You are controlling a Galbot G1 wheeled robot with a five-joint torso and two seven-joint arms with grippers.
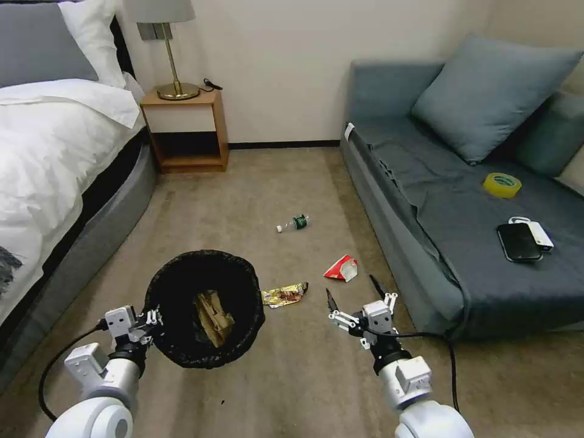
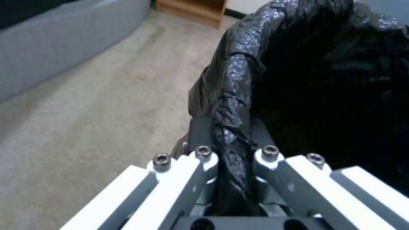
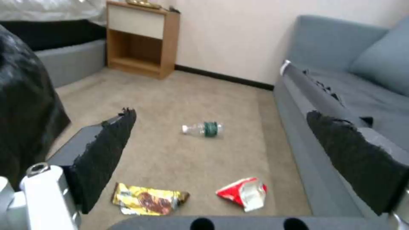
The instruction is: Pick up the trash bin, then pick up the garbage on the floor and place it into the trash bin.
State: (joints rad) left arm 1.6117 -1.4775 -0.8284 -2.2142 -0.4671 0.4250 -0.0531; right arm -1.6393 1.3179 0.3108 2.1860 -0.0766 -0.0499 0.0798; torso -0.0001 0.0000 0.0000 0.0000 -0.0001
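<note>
**Bin held at rim by left gripper; three litter pieces on carpet ahead of right gripper**

In the head view the left gripper (image 1: 152, 317) is clenched on the rim of the trash bin (image 1: 182, 292), at the bin's 9 o'clock edge. The bin sits tilted, mouth toward the camera, with the tan crumpled paper (image 1: 213, 316) lying inside it.

The right gripper (image 1: 356, 298) is released, its jaws spread wide and holding nothing. From that gripper the gold wrapper (image 1: 283, 295) lies on the floor (image 1: 255, 188) at about 9 o'clock, just beside the bin's right edge. The red-and-white packet (image 1: 342, 268) lies near at about 11 o'clock, and the clear bottle (image 1: 293, 223) farther off at about 11 o'clock, well apart from the other pieces.

The left wrist view shows the grip closely: a fold of the black bag (image 2: 232, 105) runs down between the two fingers (image 2: 200, 134), pinched there.

The right wrist view shows the wrapper (image 3: 147, 201), the packet (image 3: 243, 193) and the bottle (image 3: 202, 129) framed between the two dark finger pads (image 3: 106, 150), none touching them, and the bin's black side (image 3: 25, 115) at the frame's edge.
</note>
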